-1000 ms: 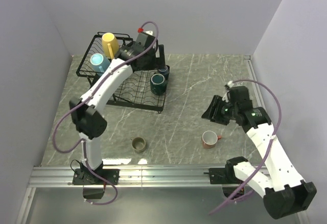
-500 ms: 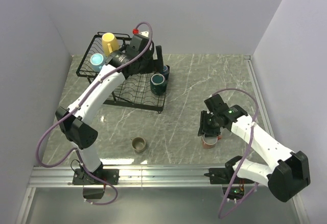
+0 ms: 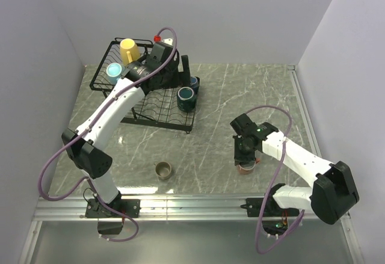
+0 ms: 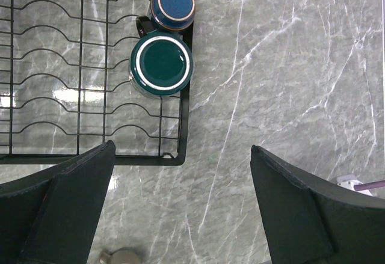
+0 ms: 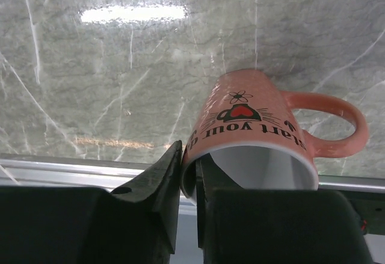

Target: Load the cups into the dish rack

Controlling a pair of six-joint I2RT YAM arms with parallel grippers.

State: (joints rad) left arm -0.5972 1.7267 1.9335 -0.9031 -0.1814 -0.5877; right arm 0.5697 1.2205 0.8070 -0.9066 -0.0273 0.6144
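**Right claw now pinched on salmon mug rim; left claw spread above rack**

Change since one second ago: the right claw [image 5: 189, 166] then hung open and well apart from the salmon-red mug [image 5: 252, 128]. Half a second ago it stood above the mug. It is now down on it, its jaws drawn in on the rim wall. The left arm's elbow has swung outward. The left claw [image 4: 180, 150] has shifted little and is as widely spread as before, holding nothing. No mug has changed place.

Views compared: the top view shows only that the right claw covers the salmon-red mug [image 3: 246, 168] on the table [image 3: 240, 95]. The right wrist view shows the grip itself: one finger inside the white mouth, the other outside, and the wall pinched between them. The handle points away from the pinched side.

The left wrist view shows the dark teal mug [image 4: 161, 64] and, touching it, the navy mug [image 4: 172, 5]. Both stand ahead of the left claw's fingertips, mouth-down in the corner of the dish rack [image 4: 183, 125].

Only the top view shows the yellow mug [image 3: 128, 50] and the light blue mug [image 3: 113, 70], both in the raised basket [image 3: 101, 80] beside the left claw. The olive-brown mug [image 3: 163, 169] stands on the table, well apart from the right claw.
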